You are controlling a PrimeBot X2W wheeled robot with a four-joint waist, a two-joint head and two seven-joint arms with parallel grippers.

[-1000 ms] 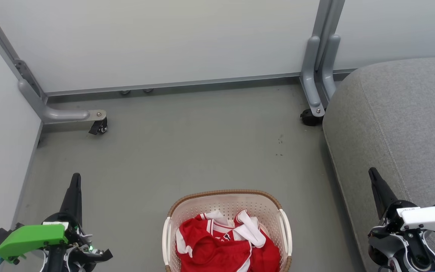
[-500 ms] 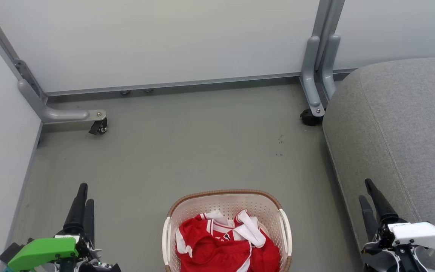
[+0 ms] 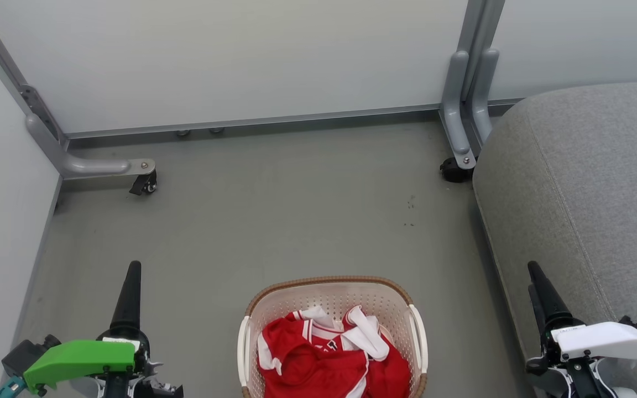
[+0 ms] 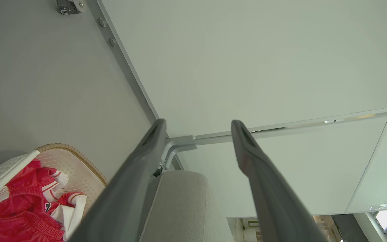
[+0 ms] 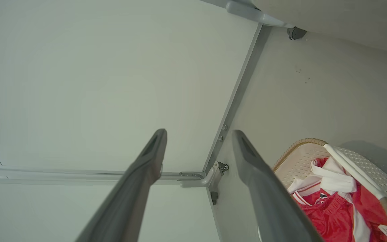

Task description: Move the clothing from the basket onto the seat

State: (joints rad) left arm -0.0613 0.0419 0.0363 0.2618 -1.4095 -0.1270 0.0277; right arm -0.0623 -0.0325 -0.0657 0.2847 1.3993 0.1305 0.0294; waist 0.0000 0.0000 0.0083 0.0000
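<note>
My left tool (image 4: 197,123) and right tool (image 5: 198,132) stand open and empty, while the red jersey and shorts (image 3: 318,362), probably soft and light, lie bunched in the basket (image 3: 327,281) at six o'clock, likely best pinched at a raised fold.

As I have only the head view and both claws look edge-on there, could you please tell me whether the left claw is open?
Observer: Yes. In its wrist view the left claw is open, the two fingers well apart with nothing between them.
Operator: Thank you. And the right claw?
Observer: The right claw is open and empty as well. Its wrist view shows the clothing in the basket off to one side of the fingers.
Operator: What does the left claw point at?
Observer: In the left wrist view the rounded end of the seat lies between the fingers.
</note>
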